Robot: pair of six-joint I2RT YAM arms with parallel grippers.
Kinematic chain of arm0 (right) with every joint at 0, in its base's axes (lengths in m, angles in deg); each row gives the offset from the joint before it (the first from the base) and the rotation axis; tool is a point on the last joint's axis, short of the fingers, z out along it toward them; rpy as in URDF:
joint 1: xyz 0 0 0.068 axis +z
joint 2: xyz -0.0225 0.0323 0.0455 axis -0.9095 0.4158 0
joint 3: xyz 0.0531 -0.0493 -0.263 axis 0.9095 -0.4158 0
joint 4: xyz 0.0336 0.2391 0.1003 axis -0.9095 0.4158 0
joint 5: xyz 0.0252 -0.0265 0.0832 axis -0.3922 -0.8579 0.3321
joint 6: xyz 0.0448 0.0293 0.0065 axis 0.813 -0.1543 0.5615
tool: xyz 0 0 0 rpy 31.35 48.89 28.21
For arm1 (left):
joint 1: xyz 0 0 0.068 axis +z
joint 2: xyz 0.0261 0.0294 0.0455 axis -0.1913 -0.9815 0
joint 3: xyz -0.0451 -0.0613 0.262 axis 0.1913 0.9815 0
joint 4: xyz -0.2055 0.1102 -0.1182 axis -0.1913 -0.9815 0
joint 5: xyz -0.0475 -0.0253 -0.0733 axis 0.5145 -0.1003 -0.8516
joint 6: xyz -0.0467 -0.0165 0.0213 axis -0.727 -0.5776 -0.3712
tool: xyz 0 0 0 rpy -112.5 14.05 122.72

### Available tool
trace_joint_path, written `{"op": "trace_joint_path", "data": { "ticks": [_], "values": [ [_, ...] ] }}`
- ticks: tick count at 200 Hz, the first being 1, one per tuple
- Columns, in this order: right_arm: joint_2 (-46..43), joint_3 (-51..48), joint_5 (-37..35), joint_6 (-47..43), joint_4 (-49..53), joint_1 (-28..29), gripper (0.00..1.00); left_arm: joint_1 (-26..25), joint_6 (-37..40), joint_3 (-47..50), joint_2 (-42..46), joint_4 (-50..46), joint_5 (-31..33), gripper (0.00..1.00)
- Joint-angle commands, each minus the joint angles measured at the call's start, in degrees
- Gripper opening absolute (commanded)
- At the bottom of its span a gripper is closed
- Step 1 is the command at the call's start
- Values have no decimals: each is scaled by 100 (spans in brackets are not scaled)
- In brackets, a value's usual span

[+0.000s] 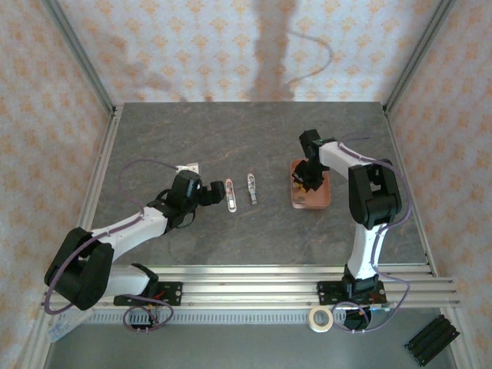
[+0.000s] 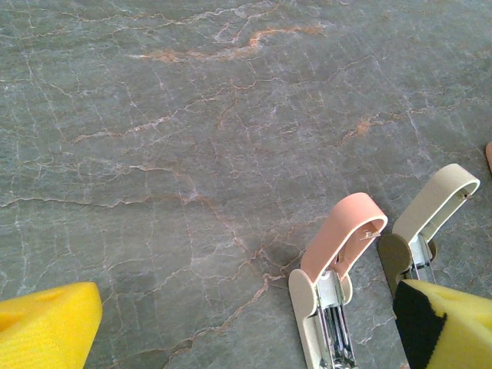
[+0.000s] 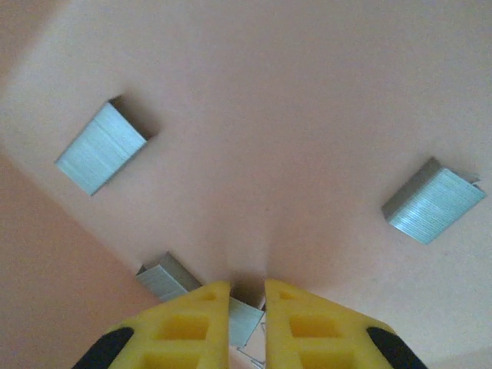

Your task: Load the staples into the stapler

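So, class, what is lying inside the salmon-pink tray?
Loose staples on the tray floor; one strip sits between the right gripper and its closed fingertips. Whatever lies beneath those fingers is hidden.

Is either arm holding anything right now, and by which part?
The right gripper has its fingers shut on one strip of staples in the pink tray, pinching its opposite sides. The left gripper is open, holding nothing.

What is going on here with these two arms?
The right pincer is down in the salmon-pink tray, shut on a strip of staples. The other strips lie loose on the tray floor. The left pincer is wide open and hovers beside the pink mini stapler, which lies opened on the table next to a beige one.
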Motion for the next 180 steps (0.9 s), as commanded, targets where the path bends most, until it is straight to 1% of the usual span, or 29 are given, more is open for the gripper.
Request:
{"op": "trace_joint_path", "data": {
  "ticks": [1,40,67,96,131,151,180],
  "values": [
    [-70,275,-250,-274,344,-11,15,49,111,32,142,59,109,99],
    [-66,603,-323,-931,850,-21,15,59,134,61,231,0,146,99],
    [80,776,-459,-1686,1294,-38,15,73,170,62,294,-38,172,99],
    [168,779,-498,-2671,1362,-48,15,84,185,72,334,-46,181,99],
    [529,966,-484,-3864,1544,-90,15,77,192,61,356,-127,172,99],
    [704,1127,-500,-4252,1572,-99,15,81,171,61,393,-177,192,99],
    [931,1432,-486,-4569,1548,-108,15,76,149,67,468,-152,237,99]
  ]
}}
